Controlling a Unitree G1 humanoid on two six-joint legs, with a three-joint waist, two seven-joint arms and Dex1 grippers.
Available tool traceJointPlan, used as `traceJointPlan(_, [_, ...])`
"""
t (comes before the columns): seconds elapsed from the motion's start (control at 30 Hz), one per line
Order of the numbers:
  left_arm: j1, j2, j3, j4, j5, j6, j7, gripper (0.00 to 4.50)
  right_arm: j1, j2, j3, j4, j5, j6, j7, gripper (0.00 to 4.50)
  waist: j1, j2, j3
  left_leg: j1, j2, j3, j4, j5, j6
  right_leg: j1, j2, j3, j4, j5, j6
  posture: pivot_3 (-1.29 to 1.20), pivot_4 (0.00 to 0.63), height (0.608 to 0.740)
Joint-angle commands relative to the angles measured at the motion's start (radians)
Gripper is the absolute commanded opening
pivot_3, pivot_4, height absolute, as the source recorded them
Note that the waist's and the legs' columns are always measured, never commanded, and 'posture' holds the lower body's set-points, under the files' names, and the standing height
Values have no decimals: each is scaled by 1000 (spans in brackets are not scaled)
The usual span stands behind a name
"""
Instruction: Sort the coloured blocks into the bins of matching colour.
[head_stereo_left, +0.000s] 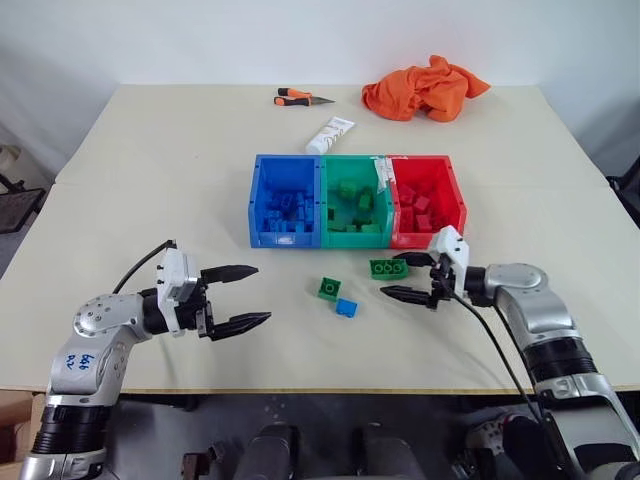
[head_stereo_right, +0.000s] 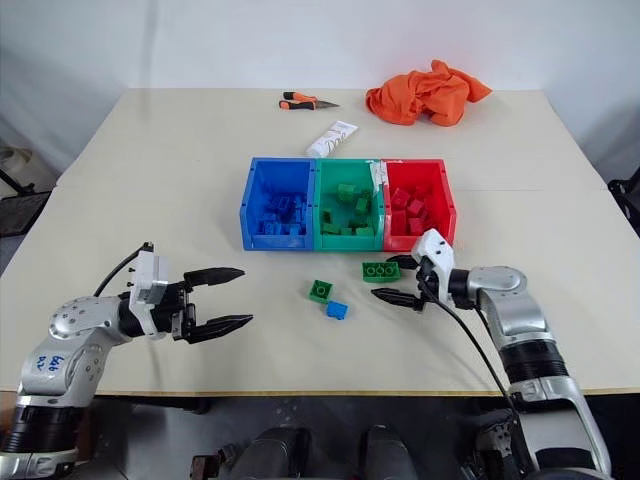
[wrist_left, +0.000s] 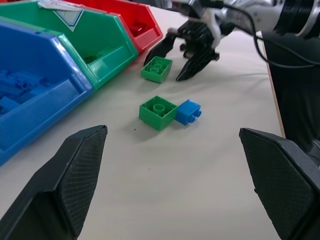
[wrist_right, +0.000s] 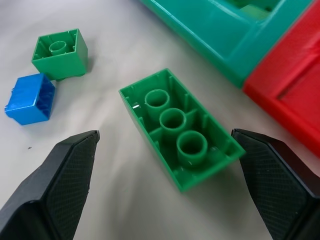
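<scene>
Three joined bins sit mid-table: blue (head_stereo_left: 258, 200), green (head_stereo_left: 352, 237) and red (head_stereo_left: 456, 200), each holding bricks of its own colour. In front of them lie a long green block (head_stereo_left: 388, 269), a small green block (head_stereo_left: 329, 288) and a small blue block (head_stereo_left: 347, 308), the last two touching. My right gripper (head_stereo_left: 408, 277) is open just right of the long green block, its fingers either side of that block's (wrist_right: 180, 127) near end, touching nothing. My left gripper (head_stereo_left: 238, 296) is open over bare table to the left, well clear of the blocks.
An orange cloth (head_stereo_left: 425, 88) lies at the far right of the table. Orange-handled pliers (head_stereo_left: 300, 98) and a white tube (head_stereo_left: 329, 135) lie behind the bins. A seam runs across the table at the bins' level.
</scene>
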Motion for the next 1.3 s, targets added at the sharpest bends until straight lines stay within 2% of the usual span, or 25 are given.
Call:
traceJointPlan(0.03, [16,9,30,-50,-26,0,16,4500,-38,25,-3,54,-16,-51,7,4262,0,0,0,0,0,0,0,0,0,0,0,0,0,0,0,0,150,740])
traceJointPlan(0.1, [22,7,31,-56,-26,-4,23,4500,-43,35,-5,67,-19,-60,8,3797,-1,0,0,0,0,0,0,0,0,0,0,0,0,0,0,0,150,740])
traceJointPlan(0.3, [15,-7,23,-44,-20,-19,32,4500,-12,32,-10,31,-21,-65,6,1747,-1,0,0,0,0,0,0,0,-1,0,0,0,0,0,0,0,150,740])
traceJointPlan(0.33, [12,-10,21,-40,-19,-22,32,4500,-1,28,-13,9,-19,-59,3,1513,0,0,0,0,0,0,0,0,-1,0,0,0,0,0,0,0,150,740])
traceJointPlan(0.63, [-51,-37,-11,43,0,-60,21,4500,128,-45,-83,-393,42,93,-69,1499,2,0,0,0,0,0,0,-1,-1,0,0,0,0,0,0,0,150,740])
traceJointPlan(0.73, [-73,-46,-22,72,7,-75,15,4500,116,-67,-111,-493,68,159,-106,1499,-1,1,1,0,0,0,0,-1,-1,-1,0,0,0,0,0,0,150,740])
traceJointPlan(0.8, [-95,-56,-31,100,13,-91,10,4500,44,-72,-127,-506,73,178,-136,1499,-2,1,1,0,1,0,-1,-1,-1,0,1,0,0,0,0,0,150,740])
traceJointPlan(1.0, [-142,-83,-51,154,30,-128,2,4500,-202,-7,-69,-293,15,112,-168,1499,-2,1,1,0,1,-1,-1,-1,-2,-1,1,-1,1,0,0,0,150,740])
traceJointPlan(1.17, [-162,-96,-61,175,37,-148,6,4500,-407,97,-2,67,-95,-47,-200,1499,-15,1,1,-1,0,0,-2,-1,-2,-2,0,-1,3,0,0,0,150,740])
traceJointPlan(1.3, [-158,-97,-59,175,38,-156,4,4500,-509,144,11,287,-147,-140,-218,2847,-24,1,1,-2,0,-1,-2,-1,-2,-4,0,-4,5,0,0,0,150,740])
